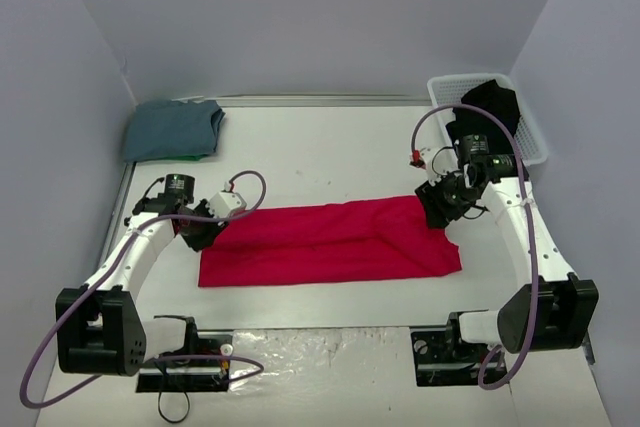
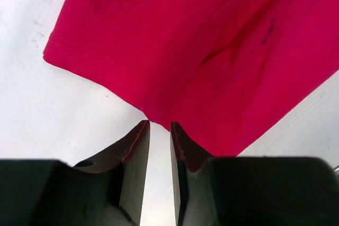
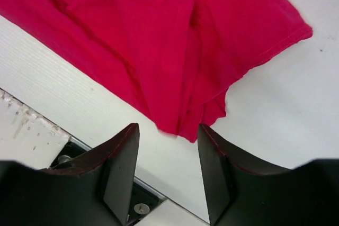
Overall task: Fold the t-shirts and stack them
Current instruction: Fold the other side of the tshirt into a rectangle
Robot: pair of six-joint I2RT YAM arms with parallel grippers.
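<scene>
The bright red t-shirt (image 1: 330, 242) lies on the table as a long folded band. My left gripper (image 1: 205, 232) is at its left end. In the left wrist view the red shirt (image 2: 212, 51) has its edge just past my left gripper (image 2: 160, 124), whose jaws stand a narrow gap apart with bare table between them. My right gripper (image 1: 440, 209) is over the shirt's right end. In the right wrist view it (image 3: 168, 126) is about half open and empty, just short of a folded corner of the red shirt (image 3: 175, 51). The blue-grey t-shirt (image 1: 172, 129) lies folded at the back left. The black t-shirt (image 1: 490, 107) is in the basket.
The white slatted basket (image 1: 535, 137) stands at the back right corner, close behind my right arm. Grey walls close off the left, back and right. The table's metal edge and a screw (image 3: 139, 207) show under my right gripper.
</scene>
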